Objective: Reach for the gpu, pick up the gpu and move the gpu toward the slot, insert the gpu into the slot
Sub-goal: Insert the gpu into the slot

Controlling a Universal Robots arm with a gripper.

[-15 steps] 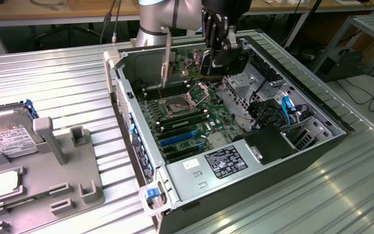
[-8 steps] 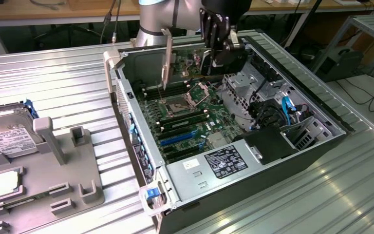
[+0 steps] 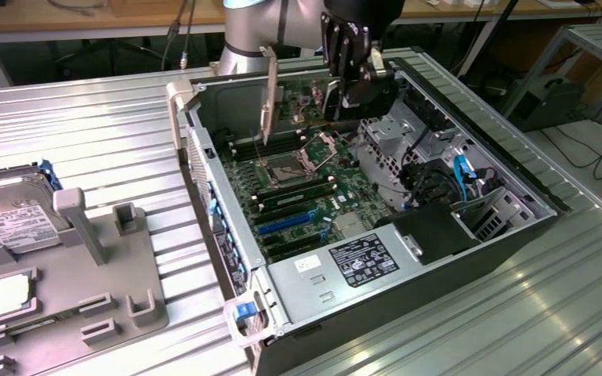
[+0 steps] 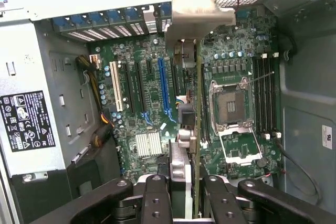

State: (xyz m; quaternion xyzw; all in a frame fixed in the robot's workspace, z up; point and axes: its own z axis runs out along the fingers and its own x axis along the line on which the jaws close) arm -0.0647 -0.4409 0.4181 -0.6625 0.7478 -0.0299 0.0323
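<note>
Greenish-brown and thin: pinches the gpu (image 4: 185, 161) between the fingers of the gripper (image 4: 188, 190), card on edge, silver bracket end away from the claw. Holds it above the motherboard (image 4: 152, 103) inside the open computer case (image 3: 198, 149), over the strip between the blue slot (image 4: 164, 90) and the empty CPU socket (image 4: 231, 103), not seated in any slot. Shows a hard drive (image 3: 13, 215) on the grey stand (image 3: 103, 290) at the exterior view's left.

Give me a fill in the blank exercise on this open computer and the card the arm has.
1. The pincer is shut on the ___.
2. The CPU socket holds ___ chip.
3. The hard drive sits ___ the case, on a grey fixture.
Missing words: gpu; no; outside.
</note>
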